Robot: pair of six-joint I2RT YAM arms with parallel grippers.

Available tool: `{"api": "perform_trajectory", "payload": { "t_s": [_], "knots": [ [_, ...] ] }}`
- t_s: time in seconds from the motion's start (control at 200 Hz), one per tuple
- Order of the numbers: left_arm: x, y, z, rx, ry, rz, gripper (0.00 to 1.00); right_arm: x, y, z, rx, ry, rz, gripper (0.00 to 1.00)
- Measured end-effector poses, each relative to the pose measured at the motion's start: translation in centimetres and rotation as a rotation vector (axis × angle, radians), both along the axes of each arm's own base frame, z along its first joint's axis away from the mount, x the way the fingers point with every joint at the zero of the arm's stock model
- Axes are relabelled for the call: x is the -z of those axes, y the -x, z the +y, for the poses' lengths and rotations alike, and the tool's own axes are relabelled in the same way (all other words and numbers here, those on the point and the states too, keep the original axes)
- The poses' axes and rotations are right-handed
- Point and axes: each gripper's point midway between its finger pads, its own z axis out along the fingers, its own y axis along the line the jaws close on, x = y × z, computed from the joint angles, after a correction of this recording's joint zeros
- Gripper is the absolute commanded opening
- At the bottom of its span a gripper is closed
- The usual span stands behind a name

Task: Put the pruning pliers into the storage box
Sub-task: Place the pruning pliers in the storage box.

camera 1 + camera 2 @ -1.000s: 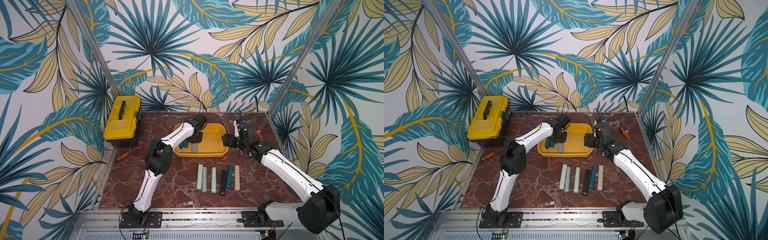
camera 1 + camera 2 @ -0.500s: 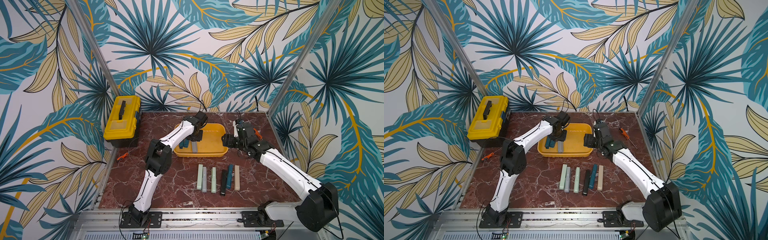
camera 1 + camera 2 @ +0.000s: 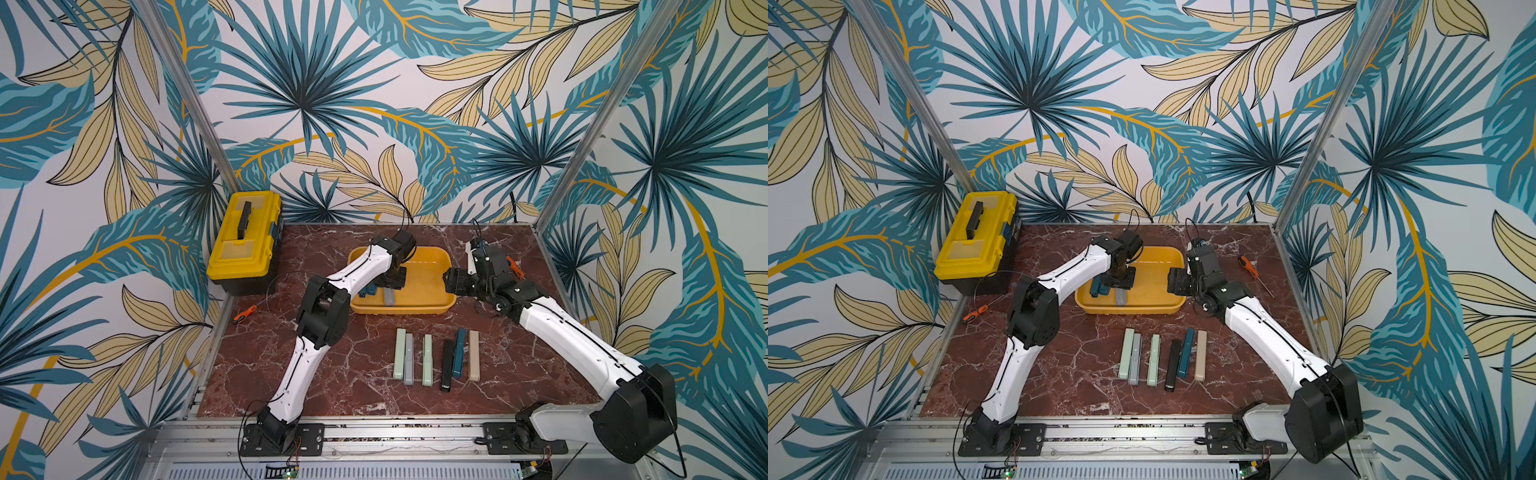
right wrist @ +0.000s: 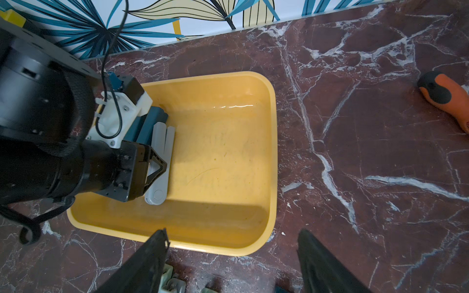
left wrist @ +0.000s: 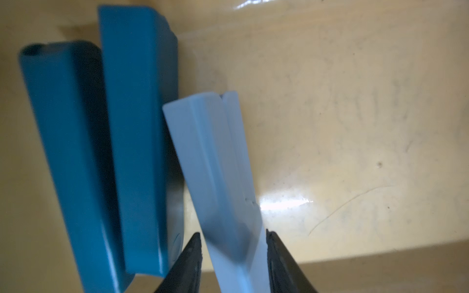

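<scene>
Far left: yellow toolbox (image 3: 245,241) and small orange-handled tool (image 3: 245,312), both out of play. Left gripper (image 5: 233,232) is down inside the storage box (image 3: 419,308), jaws straddling the grey piece (image 5: 215,157), tips right at its two sides. Can't tell from the wrist view whether they pinch it or sit just clear.

Grey piece looks laid on the box floor, just beside two teal pieces (image 5: 137,152). So three are in the box. The row of six (image 3: 427,359) lies on the table (image 3: 257,374) in front of it.

My read: this is a re-grip. Close the jaws on the grey piece first, then spread them clear of both sides and lift straight up with no sideways drift. One finger sits close to the teal neighbour and could drag it.

Right gripper (image 4: 232,232) hovers at the box's right end, fingers wide apart, nothing between them. Keep it outside the rim until the left arm is out. Screwdriver (image 3: 1246,262) far right, ignore.
</scene>
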Motion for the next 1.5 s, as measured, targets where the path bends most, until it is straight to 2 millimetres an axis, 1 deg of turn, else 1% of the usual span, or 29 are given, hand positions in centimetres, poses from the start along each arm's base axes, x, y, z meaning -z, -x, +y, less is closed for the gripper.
{"api": "perform_trajectory", "payload": {
  "t_s": [0.065, 0.2, 0.29, 0.411, 0.741, 0.866, 0.991, 1.107, 1.327, 1.422, 1.497],
  "knots": [
    [0.5, 0.0, 0.1, -0.004, -0.001, 0.01, 0.4, 0.0, 0.0, 0.0, 0.001, 0.002, -0.001, 0.82],
    [1.5, -0.2, 0.0, -0.006, -0.004, 0.021, 0.3, 0.1, 0.0, 0.0, 0.002, 0.003, 0.001, 0.82],
    [1.9, -0.3, 0.1, 0.002, -0.004, 0.026, 0.28, 0.5, -0.1, 0.0, 0.002, 0.007, 0.012, 0.82],
    [1.4, -0.9, 0.1, 0.006, 0.002, 0.008, 0.28, 1.0, -0.2, 0.0, 0.002, 0.013, 0.025, 0.82],
    [1.6, -1.9, 1.8, -0.006, -0.038, -0.01, 0.28, 1.2, -0.3, 0.0, 0.004, 0.017, 0.029, 0.82],
    [1.6, -2.4, 1.8, -0.008, -0.034, -0.019, 0.3, 1.3, -0.3, 0.0, 0.003, 0.018, 0.029, 0.82],
    [1.7, -2.8, 1.8, -0.01, -0.032, -0.024, 0.39, 1.3, -0.3, 0.0, 0.002, 0.019, 0.029, 0.82],
    [2.0, -2.9, 1.7, -0.009, -0.03, -0.021, 0.44, 1.3, -0.3, 0.0, 0.002, 0.02, 0.028, 0.82],
    [1.8, -2.8, 1.8, -0.013, -0.031, -0.017, 0.45, 1.2, -0.3, 0.0, 0.001, 0.021, 0.028, 0.82],
    [0.9, -2.6, 1.8, -0.016, -0.023, -0.019, 0.47, 1.0, -0.2, -0.1, 0.0, 0.022, 0.024, 0.82],
    [-1.2, -2.5, 1.8, -0.015, -0.002, -0.045, 0.47, 0.8, -0.2, -0.1, 0.002, 0.022, 0.017, 0.82]
  ]
}}
